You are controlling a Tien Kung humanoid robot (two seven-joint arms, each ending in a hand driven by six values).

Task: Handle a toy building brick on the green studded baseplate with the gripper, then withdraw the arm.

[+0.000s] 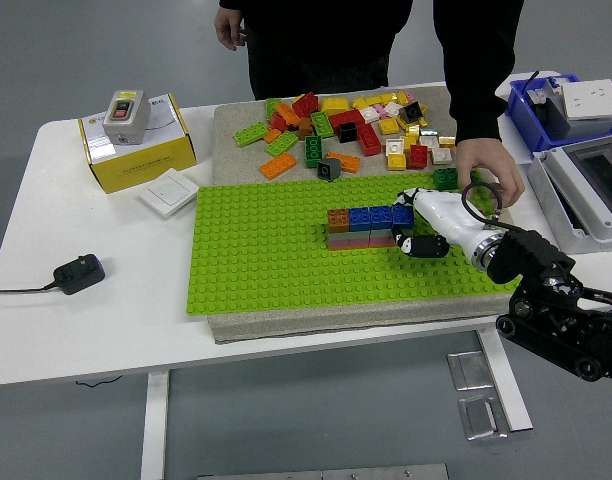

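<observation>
The robot's right hand (pixel 414 222), white with black fingertips on a black arm coming in from the lower right, reaches over the bright green studded baseplate (pixel 266 250) and meets the right end of a low wall of toy bricks (pixel 364 227). Its fingers (pixel 410 195) lie against the blue brick (pixel 402 214) at that end, with a thumb tip just below the wall; whether they actually clamp it I cannot tell. The wall stands near the middle right of the baseplate, an orange-brown brick on its left, blue ones beside it, paler layers beneath.

The baseplate lies on a beige mat (pixel 236 125) on the white surface (pixel 46 310). Behind it, a loose pile of coloured bricks (pixel 351 125) covers the mat's far part. A person in dark clothes stands at the far side; one hand (pixel 489 168) rests at the baseplate's right far corner, just beside the robot's wrist. Left of the mat sit a yellow box (pixel 136 145), a white switch plate (pixel 168 192) and a black power adapter (pixel 79 273).
</observation>
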